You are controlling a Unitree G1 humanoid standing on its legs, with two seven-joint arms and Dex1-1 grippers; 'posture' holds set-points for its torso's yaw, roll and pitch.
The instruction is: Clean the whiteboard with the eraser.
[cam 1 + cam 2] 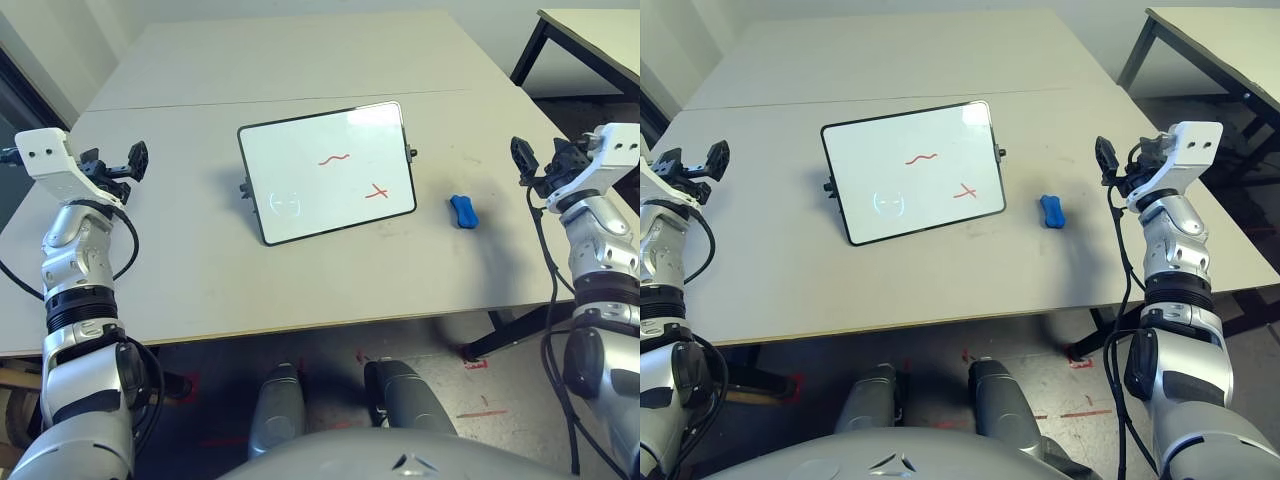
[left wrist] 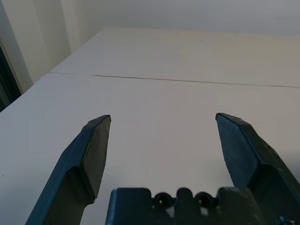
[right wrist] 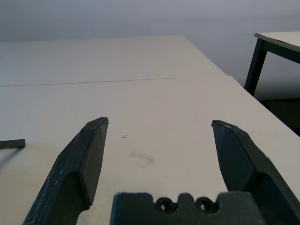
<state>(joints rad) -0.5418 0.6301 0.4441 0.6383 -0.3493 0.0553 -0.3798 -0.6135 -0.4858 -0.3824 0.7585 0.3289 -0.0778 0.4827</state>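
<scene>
The whiteboard (image 1: 327, 172) lies tilted in the middle of the table, with a red squiggle and a red cross drawn on it. Just to its right the small blue eraser (image 1: 463, 211) rests on the tabletop. My left gripper (image 1: 128, 163) hovers open above the table's left side, well away from the board. Over the right edge my right gripper (image 1: 535, 160) stands open, a short way right of the eraser. In each wrist view the two black fingers (image 2: 91, 154) (image 3: 86, 159) are spread wide with nothing between them.
The beige table (image 1: 300, 280) is made of two tops joined by a seam behind the board. A second table (image 1: 590, 40) with black legs stands at the back right. A wall runs close along the far left.
</scene>
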